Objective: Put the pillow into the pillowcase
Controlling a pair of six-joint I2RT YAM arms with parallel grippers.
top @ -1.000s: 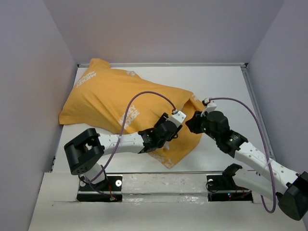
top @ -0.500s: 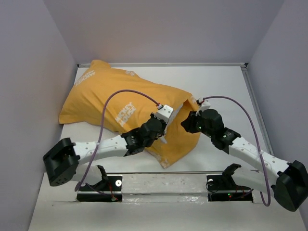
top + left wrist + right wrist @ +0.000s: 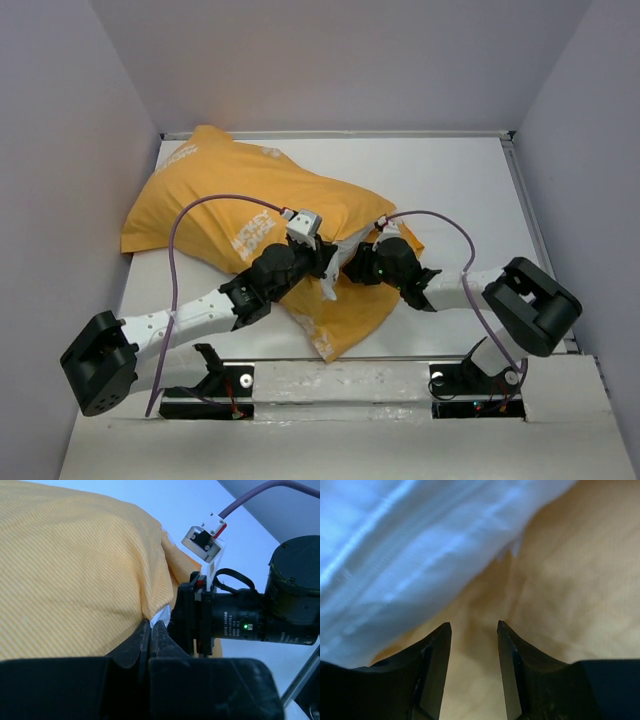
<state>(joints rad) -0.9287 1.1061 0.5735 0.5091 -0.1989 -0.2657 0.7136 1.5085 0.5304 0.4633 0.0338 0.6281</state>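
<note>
Sprawled from far left to near centre, pillowcase bulging. At its near mouth, left gripper pinched tight on the orange hem. Just right, right gripper spread apart, empty, facing white pillow inside.

There was one orange-yellow pillowcase and one white pillow, both on one bench. Two robot arms were counted, the left arm and the right arm. Each carried one end effector, two in all: the left end effector and the right end effector. Two purple cables were counted, the left cable and the right cable.
</note>
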